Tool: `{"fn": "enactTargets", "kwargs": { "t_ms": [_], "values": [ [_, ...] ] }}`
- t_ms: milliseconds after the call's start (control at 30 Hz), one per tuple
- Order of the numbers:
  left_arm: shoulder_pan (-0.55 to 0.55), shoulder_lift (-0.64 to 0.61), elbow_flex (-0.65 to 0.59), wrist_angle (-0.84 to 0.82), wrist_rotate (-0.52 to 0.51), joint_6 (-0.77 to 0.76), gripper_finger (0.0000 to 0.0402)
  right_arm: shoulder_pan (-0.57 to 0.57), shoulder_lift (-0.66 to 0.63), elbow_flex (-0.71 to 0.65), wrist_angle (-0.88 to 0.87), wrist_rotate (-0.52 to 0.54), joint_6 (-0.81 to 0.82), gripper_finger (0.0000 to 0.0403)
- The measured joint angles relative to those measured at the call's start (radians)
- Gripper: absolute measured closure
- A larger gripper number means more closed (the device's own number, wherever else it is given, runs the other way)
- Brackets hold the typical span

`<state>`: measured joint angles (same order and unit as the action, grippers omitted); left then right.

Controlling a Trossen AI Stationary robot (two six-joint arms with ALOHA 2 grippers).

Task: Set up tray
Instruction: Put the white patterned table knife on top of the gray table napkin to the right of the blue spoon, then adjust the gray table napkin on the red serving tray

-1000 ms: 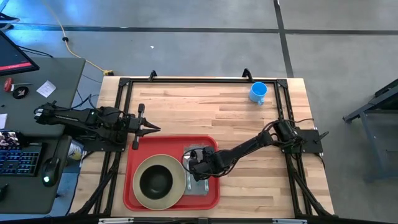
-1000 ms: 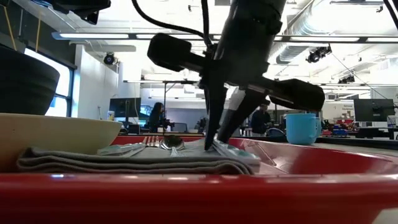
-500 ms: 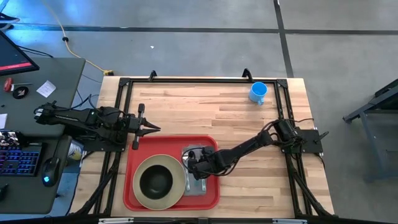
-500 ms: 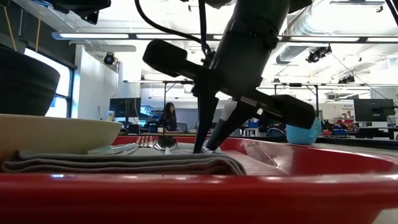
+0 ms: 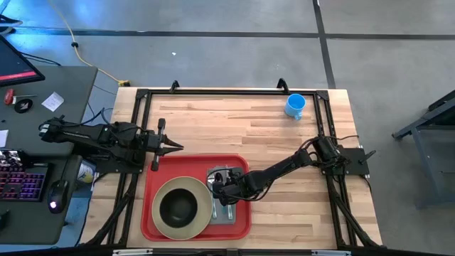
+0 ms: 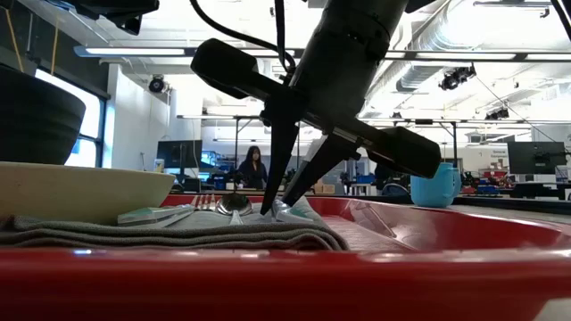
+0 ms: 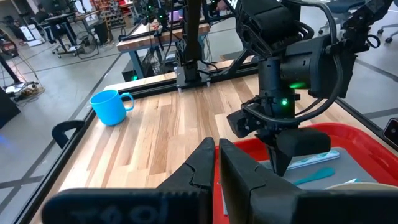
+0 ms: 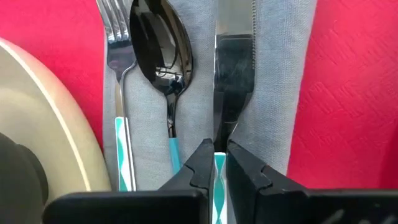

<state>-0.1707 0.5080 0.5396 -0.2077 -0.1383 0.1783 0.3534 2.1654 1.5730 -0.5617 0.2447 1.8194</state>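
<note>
Looking down from above: I see the tray [image 5: 238, 165] on the near half of the table [image 5: 234, 121], left of centre, toward the front edge.
Tray axis: it is close to square from above; I cannot call a long side with confidence; its edges run square to the table's edges.
Tray contents: a cream plate [image 5: 205, 210] with a dark bowl [image 5: 178, 207] fills its left part; a grey napkin [image 5: 215, 173] lies along its right part, long axis running front to back.
Cutlery: a fork [image 8: 113, 37], a spoon [image 8: 158, 43] and a knife [image 8: 233, 56] lie side by side on the napkin, parallel to its length, with teal patterned handles.
Right gripper [image 8: 216, 157]: it is low over the napkin, fingers [image 8: 199, 163] nearly together with the knife's handle showing in the slim gap; I cannot tell whether they grip it.
Left gripper [image 5: 173, 147]: it waits just beyond the tray's far left corner, fingers slightly open, with nothing between them.
Mug [image 5: 294, 105]: blue, at the far right of the table, well apart from the tray.
Writing: I read no brand or label on any of these.
</note>
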Motion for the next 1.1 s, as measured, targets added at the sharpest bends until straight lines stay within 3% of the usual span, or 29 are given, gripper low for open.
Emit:
{"fn": "enactTargets", "kwargs": {
  "t_ms": [300, 800, 1100],
  "values": [
    [0.0, 0.0, 0.0, 0.0, 0.0, 0.0, 0.0346, 0.0, 0.0, -0.019, 0.003, 0.012, -0.01, 0.0367],
    [0.0, 0.0, 0.0, 0.0, 0.0, 0.0, 0.0346, 0.001, -0.019, -0.018, 0.003, -0.044, -0.019, 0.0253],
    [0.0, 0.0, 0.0, 0.0, 0.0, 0.0, 0.0346, 0.017, -0.128, -0.018, -0.025, 0.026, -0.138, 0.0224]
  ]
}}
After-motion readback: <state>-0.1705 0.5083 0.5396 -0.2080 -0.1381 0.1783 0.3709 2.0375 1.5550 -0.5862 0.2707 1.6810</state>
